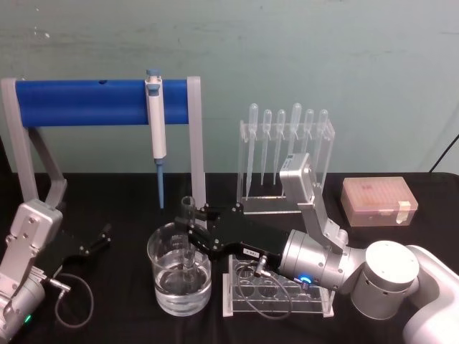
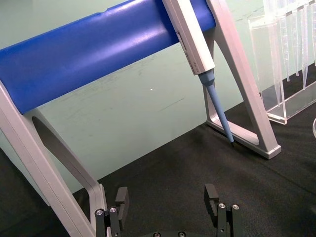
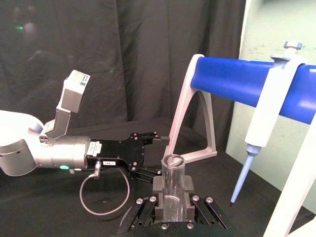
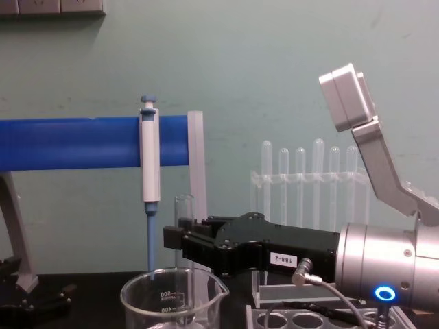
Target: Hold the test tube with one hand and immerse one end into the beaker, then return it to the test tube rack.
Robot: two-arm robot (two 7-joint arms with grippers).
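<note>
We see one test tube standing upright, its lower end down inside the one beaker. The beaker holds clear liquid, and among its white marks we read "400". The right gripper pinches the tube's upper part, reaching in from the right above the rack; its white label reads "188-2". The left gripper rests spread on the worktop, well apart. Behind, six pipettes stand in a clear holder and one pipettor hangs.
</note>
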